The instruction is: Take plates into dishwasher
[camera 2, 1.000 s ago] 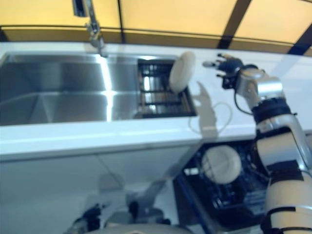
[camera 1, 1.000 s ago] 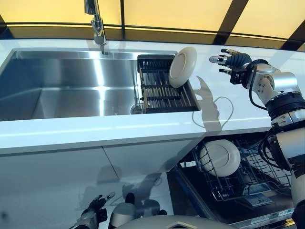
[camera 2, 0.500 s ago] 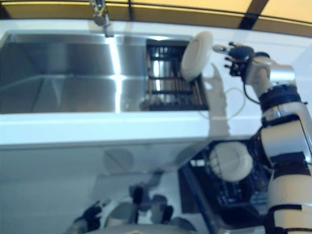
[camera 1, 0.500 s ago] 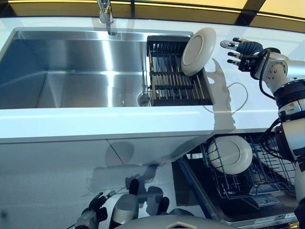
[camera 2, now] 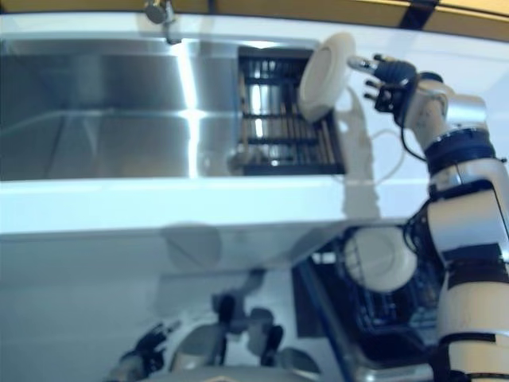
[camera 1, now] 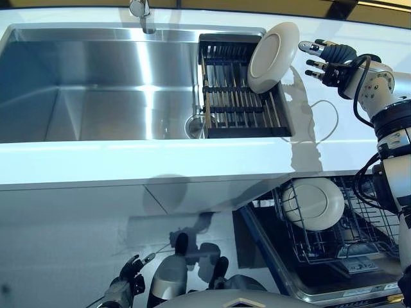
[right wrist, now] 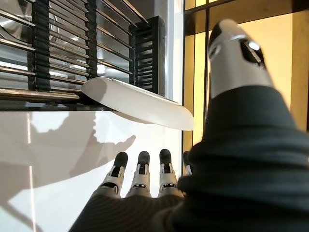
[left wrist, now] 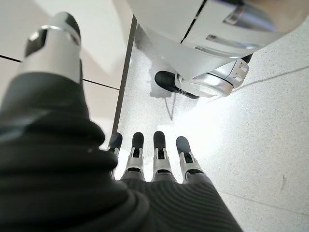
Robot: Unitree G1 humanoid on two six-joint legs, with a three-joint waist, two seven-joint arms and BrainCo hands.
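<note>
On the white counter (camera 1: 334,144), a steel sink (camera 1: 96,83) sits inset.

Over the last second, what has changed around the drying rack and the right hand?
The head camera tilted down, so the whole scene sits higher in view. The right hand, fingers open, has drawn closer to the plate leaning in the drying rack, but holds nothing yet. That plate, the plate in the dishwasher rack and the left hand, open low by the floor, stayed put.
</note>
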